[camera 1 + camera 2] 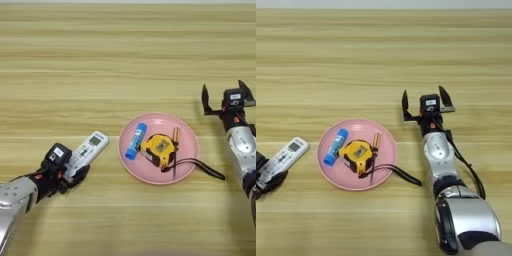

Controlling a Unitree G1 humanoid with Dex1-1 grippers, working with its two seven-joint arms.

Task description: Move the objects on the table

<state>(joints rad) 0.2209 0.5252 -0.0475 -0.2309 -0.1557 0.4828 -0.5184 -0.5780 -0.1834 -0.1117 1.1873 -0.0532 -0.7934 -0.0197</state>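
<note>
Two things on the big wooden table (125,50) are the ones to move: the white remote (89,150) and the yellow tape measure (158,148).

The pink plate (187,135) sits near the middle of the table. The tape measure lies on it, between a blue glue stick (135,141) and a thin screwdriver (175,150). Its black strap (202,167) trails off the plate onto the wood on the right side.

The tape measure looks hard and chunky, and likely the heavier of the two. Its smooth case could slip, so a grip across its flat sides looks best. The strap is soft and floppy and may drag or catch the screwdriver when the case is lifted.

The remote lies on the table just left of the plate, tilted, with its screen end pointing up and right. It looks light, stiff and slim. Holding it across its narrow sides seems right.

The left gripper (75,172) reaches in low from the bottom left, and its black fingers hold the near end of the remote.

The right gripper (426,106) hovers right of the plate, well apart from it. Its arm comes up from the bottom right. Its two fingers are spread wide and hold nothing.
</note>
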